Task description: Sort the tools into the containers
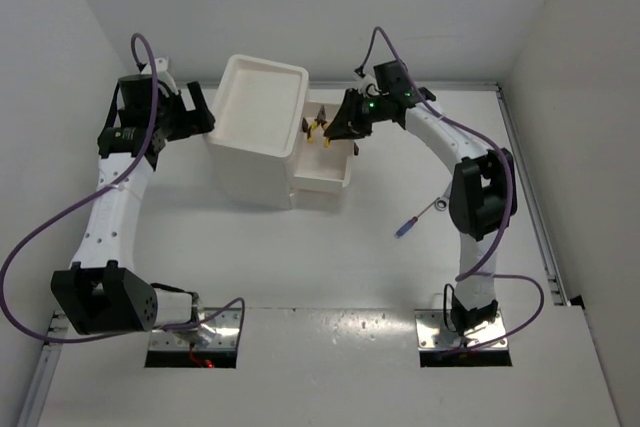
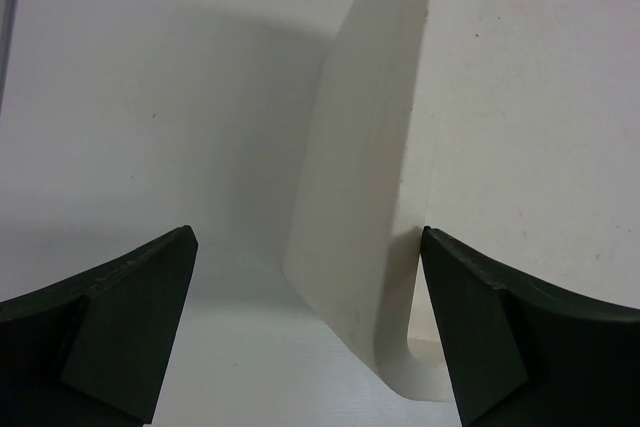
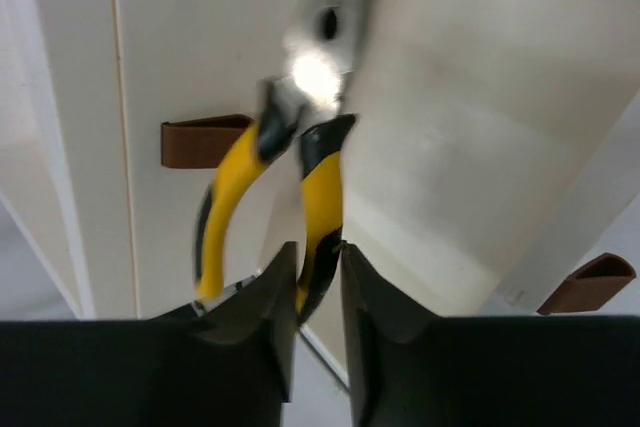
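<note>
Yellow-handled pliers [image 3: 322,187] are pinched by one handle between the pressed-together fingers of the right gripper [image 3: 318,255], the other handle splayed free to the side. They hang over the open drawer [image 1: 325,179] of the white drawer unit [image 1: 250,172], which stands near the middle of the counter's far edge. Two dark brown knobs [image 3: 200,142] on the white drawer fronts show close behind the pliers. The left gripper [image 2: 305,237] sits at the unit's left side, spread wide and holding nothing, with the unit's rounded corner just ahead. A blue-handled screwdriver [image 1: 405,228] lies toward the right edge, beside the right arm, well apart from the unit
</note>
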Controlling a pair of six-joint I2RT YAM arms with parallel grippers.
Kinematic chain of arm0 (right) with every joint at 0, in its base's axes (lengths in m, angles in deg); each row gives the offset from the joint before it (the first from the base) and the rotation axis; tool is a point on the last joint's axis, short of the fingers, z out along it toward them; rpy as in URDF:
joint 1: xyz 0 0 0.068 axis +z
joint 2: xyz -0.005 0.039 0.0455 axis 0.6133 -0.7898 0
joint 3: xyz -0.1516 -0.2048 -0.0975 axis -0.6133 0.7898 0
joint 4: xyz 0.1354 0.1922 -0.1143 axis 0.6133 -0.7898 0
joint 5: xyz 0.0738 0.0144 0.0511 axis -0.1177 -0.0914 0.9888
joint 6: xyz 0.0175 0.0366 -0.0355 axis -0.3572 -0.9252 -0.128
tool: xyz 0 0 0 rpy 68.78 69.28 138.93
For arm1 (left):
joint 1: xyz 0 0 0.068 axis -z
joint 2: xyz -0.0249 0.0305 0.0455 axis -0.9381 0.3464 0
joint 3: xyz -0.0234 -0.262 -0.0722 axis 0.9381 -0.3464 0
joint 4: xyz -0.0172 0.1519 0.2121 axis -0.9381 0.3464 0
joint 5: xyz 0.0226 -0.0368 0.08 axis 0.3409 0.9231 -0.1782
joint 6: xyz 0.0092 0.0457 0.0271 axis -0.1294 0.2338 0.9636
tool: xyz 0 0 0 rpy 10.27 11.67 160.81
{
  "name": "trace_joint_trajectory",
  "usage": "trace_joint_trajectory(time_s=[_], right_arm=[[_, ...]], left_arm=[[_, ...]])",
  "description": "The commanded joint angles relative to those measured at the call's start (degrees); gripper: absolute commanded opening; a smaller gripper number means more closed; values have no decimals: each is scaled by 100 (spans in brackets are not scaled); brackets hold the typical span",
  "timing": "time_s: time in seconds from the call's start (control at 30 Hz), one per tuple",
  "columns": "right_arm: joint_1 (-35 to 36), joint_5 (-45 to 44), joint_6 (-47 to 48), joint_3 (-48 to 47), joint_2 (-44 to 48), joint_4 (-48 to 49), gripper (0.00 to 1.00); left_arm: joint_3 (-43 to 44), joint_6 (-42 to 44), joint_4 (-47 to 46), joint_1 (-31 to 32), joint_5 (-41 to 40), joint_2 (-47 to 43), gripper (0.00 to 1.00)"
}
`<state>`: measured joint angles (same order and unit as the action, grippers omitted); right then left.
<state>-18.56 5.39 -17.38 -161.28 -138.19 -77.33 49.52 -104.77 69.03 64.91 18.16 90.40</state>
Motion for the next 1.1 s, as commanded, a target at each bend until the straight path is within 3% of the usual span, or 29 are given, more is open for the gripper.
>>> trace_joint_trajectory(time_s=[0.0,0.07,0.1,0.17,0.2,0.4,0.53,0.7,0.8,1.07], right_arm=[[33,382,-62,-122,58,459,30],[33,479,16,-174,111,511,41],[33,619,17,-174,189,590,55],[86,821,17,-236,356,678,70],[86,822,17,-305,426,678,73],[-317,665,569,-526,954,363,73],[-880,655,1237,-184,1174,-41,73],[-1328,340,2010,414,1358,-525,71],[-1390,-370,2064,747,1420,-526,80],[-1338,-944,2135,1073,1315,-578,81]], left_arm=[[165,-29,-313,-63,-340,63,100],[165,-29,-313,-63,-340,63,100],[165,-29,-313,-63,-288,63,100],[165,-29,-313,-63,-288,63,100],[165,-29,-374,-11,-288,63,100],[664,434,-375,148,-139,185,100],[1218,875,-191,367,378,405,100],[1817,1096,257,587,380,976,100],[2115,1236,600,859,-23,1397,94],[2845,1430,1242,1281,-963,2215,77]])
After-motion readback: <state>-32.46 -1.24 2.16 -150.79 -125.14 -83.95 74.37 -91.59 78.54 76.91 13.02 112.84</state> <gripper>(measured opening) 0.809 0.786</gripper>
